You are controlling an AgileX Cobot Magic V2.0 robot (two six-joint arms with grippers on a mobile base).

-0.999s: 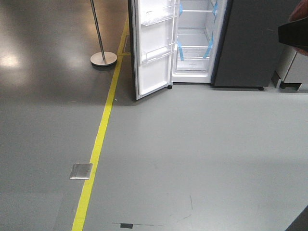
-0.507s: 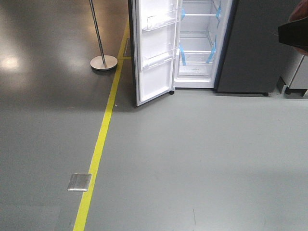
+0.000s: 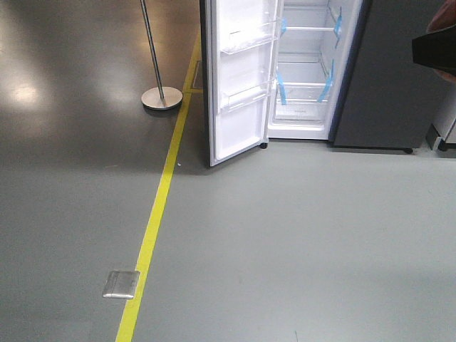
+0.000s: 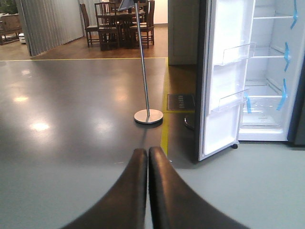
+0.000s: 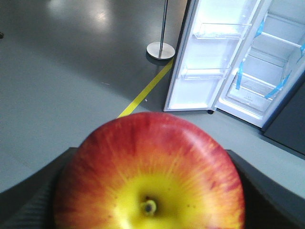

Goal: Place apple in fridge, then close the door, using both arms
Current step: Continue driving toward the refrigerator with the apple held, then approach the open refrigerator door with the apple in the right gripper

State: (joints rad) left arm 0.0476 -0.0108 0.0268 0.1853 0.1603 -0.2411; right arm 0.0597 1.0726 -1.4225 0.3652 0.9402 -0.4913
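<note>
Step (judged): carrying the apple (image 5: 148,171) across the floor toward the fridge (image 3: 306,50); nothing placed yet
Apple: in the right gripper (image 5: 149,195), stem dimple facing the wrist camera, a dark finger showing at each side
Right claw: closed around the apple, touching both flanks as far as the view shows
Left claw: left gripper (image 4: 147,152) empty, its two fingers pressed together
Fridge: well ahead, at the top of the front view; white inside, shelves bare, blue tape (image 3: 280,82) on the shelf edges
Door: door (image 3: 239,92) swung wide on the left side, bins empty; the other door (image 3: 388,78) shut
Approach note: steer for the open compartment, right of the door's free edge, so neither arm clips it
Placing note: lower the apple to rest on a shelf before opening the claw; round fruit is likely to roll
Door note: left arm sits on the door side, so it looks the better one for the push; get behind the outer face first
Right arm pose: raised ahead of the base; only a black part (image 3: 434,51) shows at the right edge of the front view
Left arm pose: low and level, pointing over the floor toward the stand (image 4: 148,116), left of the door
</note>
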